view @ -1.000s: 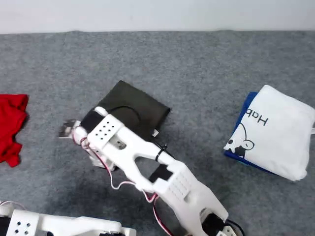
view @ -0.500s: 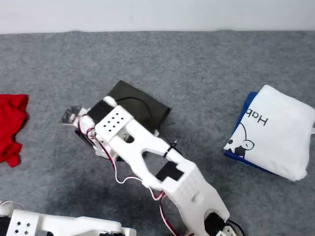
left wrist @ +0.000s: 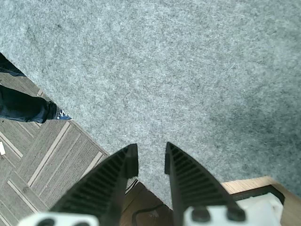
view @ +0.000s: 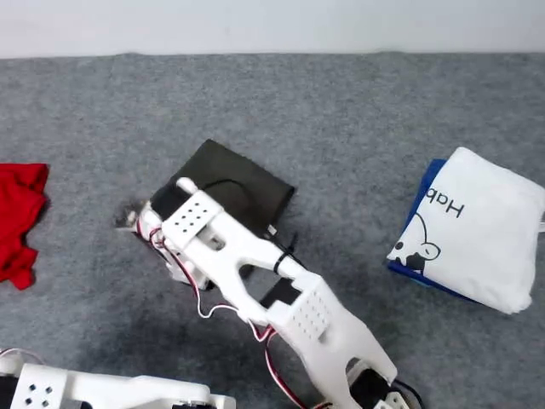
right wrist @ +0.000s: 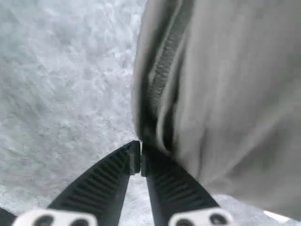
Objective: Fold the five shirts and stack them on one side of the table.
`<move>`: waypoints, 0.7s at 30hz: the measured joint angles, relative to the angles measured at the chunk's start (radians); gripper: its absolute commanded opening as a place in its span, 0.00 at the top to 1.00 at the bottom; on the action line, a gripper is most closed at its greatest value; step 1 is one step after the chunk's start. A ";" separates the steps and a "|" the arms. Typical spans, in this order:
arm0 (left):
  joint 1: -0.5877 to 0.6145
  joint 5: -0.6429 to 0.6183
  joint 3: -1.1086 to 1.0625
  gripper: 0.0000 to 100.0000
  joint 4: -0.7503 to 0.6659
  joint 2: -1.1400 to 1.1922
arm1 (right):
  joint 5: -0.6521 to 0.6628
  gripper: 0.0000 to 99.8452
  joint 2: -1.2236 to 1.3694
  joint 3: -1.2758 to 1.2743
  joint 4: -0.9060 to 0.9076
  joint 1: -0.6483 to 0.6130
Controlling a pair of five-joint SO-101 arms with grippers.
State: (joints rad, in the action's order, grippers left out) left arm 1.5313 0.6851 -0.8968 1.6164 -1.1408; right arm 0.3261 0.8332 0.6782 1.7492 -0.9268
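Note:
A folded dark shirt (view: 243, 183) lies left of the table's middle on the grey mat. My right arm stretches over its near-left part, and my right gripper (view: 128, 217) sits just past the shirt's left edge. In the right wrist view the right gripper (right wrist: 140, 157) is shut, its tips against the layered edge of the dark shirt (right wrist: 221, 94); I cannot tell whether cloth is pinched. A crumpled red shirt (view: 21, 221) lies at the far left. A folded white shirt (view: 477, 226) rests on a blue one (view: 426, 192) at the right. My left gripper (left wrist: 149, 155) is open over the mat's edge.
The left arm's forearm (view: 94, 392) lies along the front-left edge of the table. The grey mat (view: 341, 111) is bare at the back and between the dark shirt and the right-hand stack. Wooden floor (left wrist: 33, 150) shows beyond the mat's edge.
My right gripper swung back and a little to the right beside the dark shirt, then came forward again. The shirts have not visibly shifted.

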 measured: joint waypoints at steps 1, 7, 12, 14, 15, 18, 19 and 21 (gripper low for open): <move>0.000 0.000 0.000 0.90 0.000 0.000 | 0.000 0.99 0.006 0.000 0.005 -0.005; 0.000 0.000 0.000 0.90 0.018 0.000 | 0.000 0.99 -0.021 0.000 0.005 -0.021; 0.000 0.000 0.000 0.90 0.018 0.000 | 0.000 0.99 -0.149 0.000 0.005 -0.037; 0.000 0.000 0.000 0.90 0.018 0.000 | 0.014 0.99 -0.180 0.000 0.005 -0.037; 0.000 0.000 0.000 0.90 0.018 0.000 | 0.026 0.99 -0.183 0.000 0.005 -0.037; 0.000 0.000 0.000 0.90 0.018 0.000 | 0.043 0.99 -0.180 0.000 -0.006 -0.020; 0.000 0.000 0.000 0.90 0.018 0.000 | 0.043 0.99 -0.170 0.000 -0.015 -0.012; 0.000 0.000 0.000 0.90 0.018 0.000 | 0.046 0.99 -0.129 0.000 -0.037 -0.005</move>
State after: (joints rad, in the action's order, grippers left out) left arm 1.5313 0.6851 -0.8968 1.6349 -1.1408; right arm 0.3721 0.7043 0.6782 1.7123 -0.9314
